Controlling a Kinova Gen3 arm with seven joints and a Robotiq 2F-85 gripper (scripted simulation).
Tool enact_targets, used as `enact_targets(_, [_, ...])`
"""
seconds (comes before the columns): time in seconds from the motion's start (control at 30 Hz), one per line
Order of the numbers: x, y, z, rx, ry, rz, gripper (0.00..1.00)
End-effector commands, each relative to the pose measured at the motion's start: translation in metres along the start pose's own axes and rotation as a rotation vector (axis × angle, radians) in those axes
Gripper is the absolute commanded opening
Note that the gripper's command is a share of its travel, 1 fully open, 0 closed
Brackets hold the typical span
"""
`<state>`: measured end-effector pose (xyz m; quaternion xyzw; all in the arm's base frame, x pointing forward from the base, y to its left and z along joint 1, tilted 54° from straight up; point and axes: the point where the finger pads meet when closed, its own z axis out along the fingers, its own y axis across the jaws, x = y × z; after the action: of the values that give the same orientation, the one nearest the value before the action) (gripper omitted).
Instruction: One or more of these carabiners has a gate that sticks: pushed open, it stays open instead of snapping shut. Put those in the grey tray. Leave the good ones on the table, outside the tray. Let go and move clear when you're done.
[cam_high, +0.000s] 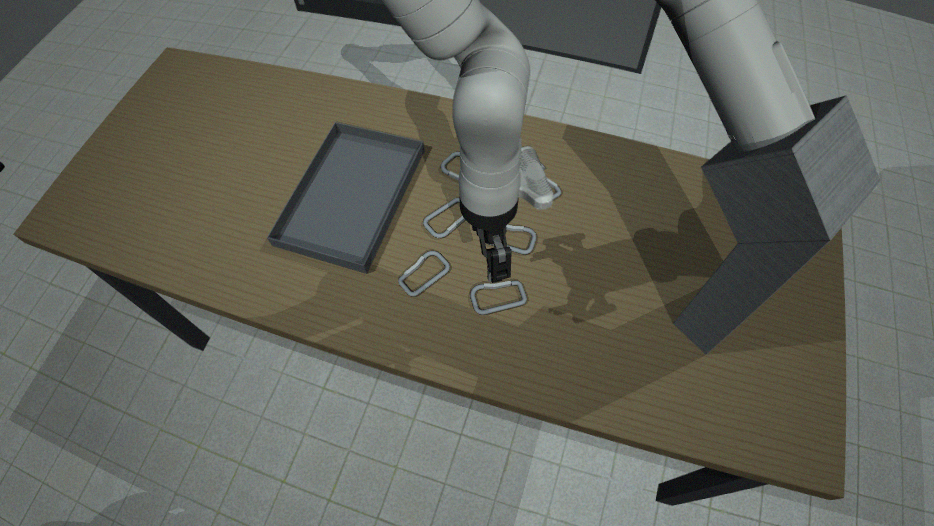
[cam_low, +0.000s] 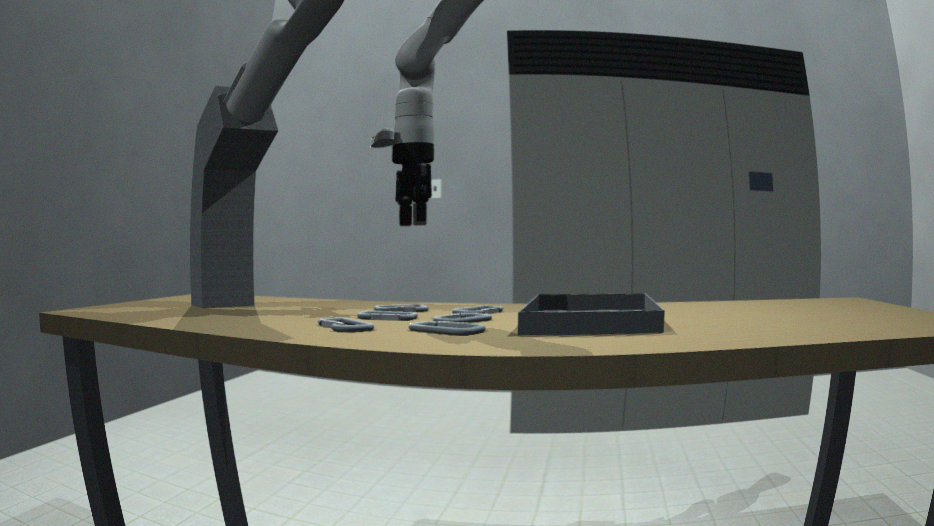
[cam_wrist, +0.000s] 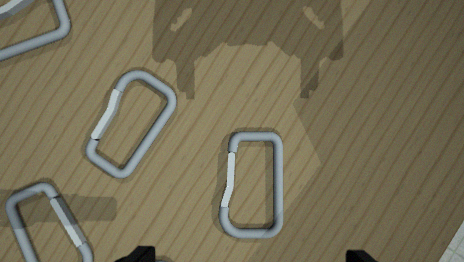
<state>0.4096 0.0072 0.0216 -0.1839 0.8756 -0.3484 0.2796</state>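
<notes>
My gripper (cam_high: 499, 277) (cam_low: 413, 219) (cam_wrist: 250, 255) is open and empty, well above the table. Near it in the top view is a carabiner (cam_high: 503, 309) (cam_wrist: 278, 185), gate against its frame. Another (cam_high: 534, 241) (cam_wrist: 151, 136) also has its gate at its frame. One carabiner (cam_high: 557, 190) (cam_wrist: 32, 44) is partly hidden by the wrist camera housing and cut off in the wrist view; its gate state cannot be told. Others lie nearer the tray: one (cam_high: 426, 223) (cam_wrist: 21, 230) with a straight, closed-looking gate, one (cam_high: 432, 281), and one (cam_high: 444, 165) partly behind the arm. The grey tray (cam_high: 320, 256) (cam_low: 591, 322) is empty.
The tray's raised walls stand left of the carabiners in the top view. The robot's pedestal (cam_high: 764, 196) (cam_low: 227, 241) stands at the other end of the wooden table (cam_high: 738, 418) (cam_low: 771, 320). The table's front edge runs beyond the nearest carabiners.
</notes>
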Motion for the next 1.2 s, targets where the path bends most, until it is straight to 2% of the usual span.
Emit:
enact_targets(0.0, [0.013,-0.006,0.014,0.022,0.019,-0.009,1.00])
enact_targets(0.17, [0.013,-0.006,0.014,0.022,0.019,-0.009,1.00])
enact_targets(0.2, [0.020,0.004,0.035,0.024,0.017,-0.002,1.00])
enact_targets(0.73, [0.020,0.004,0.035,0.024,0.017,-0.002,1.00])
enact_targets(0.77, [0.020,0.004,0.065,0.024,0.015,-0.001,1.00])
enact_targets(1.17, [0.020,0.004,0.065,0.024,0.015,-0.001,1.00])
